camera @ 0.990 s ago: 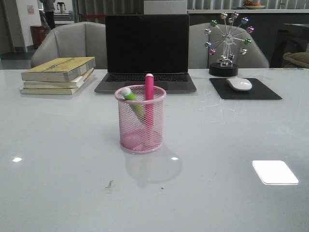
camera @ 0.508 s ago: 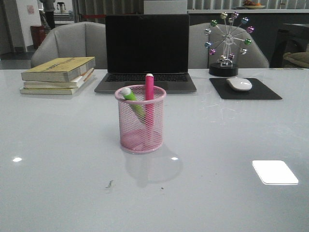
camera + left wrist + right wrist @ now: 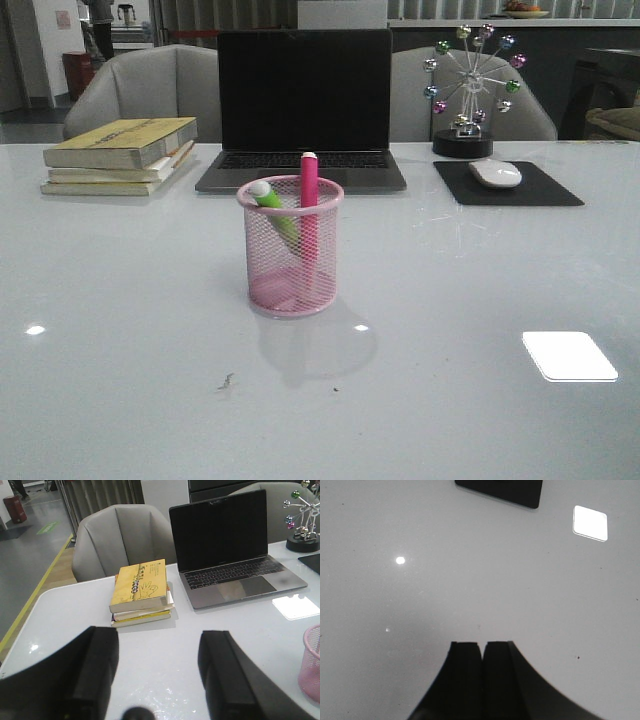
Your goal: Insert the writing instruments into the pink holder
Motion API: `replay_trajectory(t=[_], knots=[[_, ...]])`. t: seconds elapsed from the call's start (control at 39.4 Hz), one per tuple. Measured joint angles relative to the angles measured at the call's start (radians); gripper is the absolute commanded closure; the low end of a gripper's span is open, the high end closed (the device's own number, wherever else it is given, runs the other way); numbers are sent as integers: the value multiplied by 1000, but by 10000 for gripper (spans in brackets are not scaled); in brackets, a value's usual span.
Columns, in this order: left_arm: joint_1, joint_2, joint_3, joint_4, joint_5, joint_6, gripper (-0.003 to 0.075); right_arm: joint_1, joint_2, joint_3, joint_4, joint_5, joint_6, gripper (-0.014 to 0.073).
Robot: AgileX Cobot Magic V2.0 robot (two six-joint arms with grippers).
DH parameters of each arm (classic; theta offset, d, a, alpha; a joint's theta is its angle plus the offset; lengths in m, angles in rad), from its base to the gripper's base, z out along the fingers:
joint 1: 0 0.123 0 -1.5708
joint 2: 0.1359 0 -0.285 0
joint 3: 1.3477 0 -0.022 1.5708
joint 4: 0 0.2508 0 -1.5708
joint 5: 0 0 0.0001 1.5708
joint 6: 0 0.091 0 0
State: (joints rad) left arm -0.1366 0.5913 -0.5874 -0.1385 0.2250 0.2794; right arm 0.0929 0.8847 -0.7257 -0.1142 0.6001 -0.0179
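Observation:
The pink holder, a wire-mesh cup, stands upright at the middle of the table in the front view. Inside it a green marker leans to the left and a pink marker stands nearly upright, both sticking out above the rim. Neither arm shows in the front view. My left gripper is open over bare table with nothing between its fingers, and the holder's edge shows off to one side of it. My right gripper is shut on nothing above bare table.
Behind the holder sits an open laptop. A stack of books lies at the back left. At the back right are a white mouse on a black mat and a ferris-wheel ornament. Grey chairs stand behind the table.

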Motion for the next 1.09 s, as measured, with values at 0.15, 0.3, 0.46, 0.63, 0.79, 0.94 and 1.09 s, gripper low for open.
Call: replay_trajectory(t=[0.15,0.3,0.46,0.63,0.79,0.94,1.09], knots=[[0,0,0,0,0,0,295,0,0,0,0,0,0,535],[0,0,0,0,0,0,295,0,0,0,0,0,0,535],[0,0,0,0,0,0,295,0,0,0,0,0,0,535],[0,0,0,0,0,0,295,0,0,0,0,0,0,535],[0,0,0,0,2,0,295,0,-8,3,0,0,0,535],[0,0,0,0,4,0,295,0,-86,48,8,-37,0,535],[0,0,0,0,4,0,295,0,-271,185,87,-158,0,535]])
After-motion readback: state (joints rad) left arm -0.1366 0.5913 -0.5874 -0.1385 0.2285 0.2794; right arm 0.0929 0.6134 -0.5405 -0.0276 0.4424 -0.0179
